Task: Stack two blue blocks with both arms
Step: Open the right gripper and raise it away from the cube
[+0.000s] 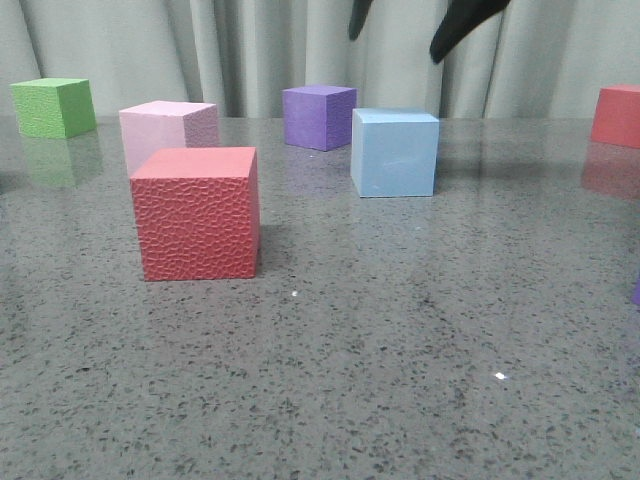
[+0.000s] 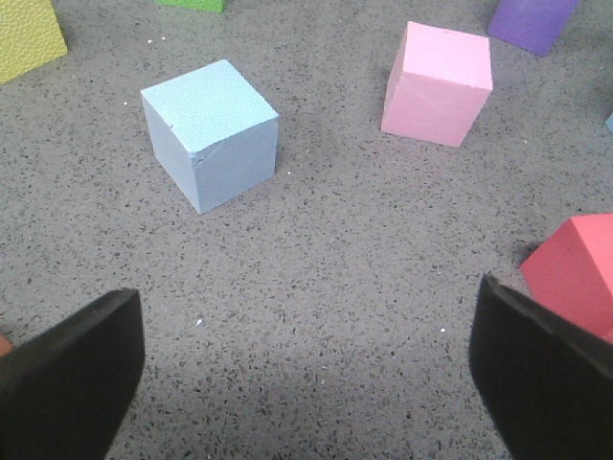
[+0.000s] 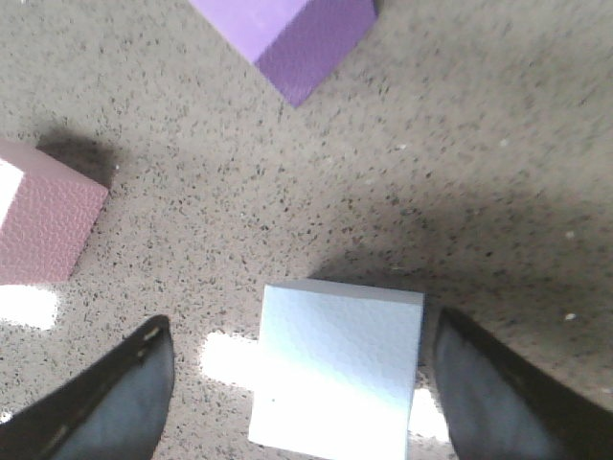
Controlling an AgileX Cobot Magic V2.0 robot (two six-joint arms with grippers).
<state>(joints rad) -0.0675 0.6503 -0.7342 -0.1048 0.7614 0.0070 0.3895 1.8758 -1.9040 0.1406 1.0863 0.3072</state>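
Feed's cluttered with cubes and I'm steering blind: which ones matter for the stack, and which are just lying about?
Part of the job:
- blue block, below the open right gripper fingers
- second blue block, ahead of the open left gripper

Lying about:
- red cube
- pink cube
- purple cube
- green cube

Grey speckled bench before a pale curtain.
The bench (image 1: 400, 400) has a polished, stone-like top of grey flecked with dark and white specks, glossy enough to carry faint reflections near its far edge. Behind it hangs a curtain (image 1: 250, 50) in soft vertical folds of pale grey-green, filling the whole backdrop. Bright patches of light glare on the bench top in the right wrist view.
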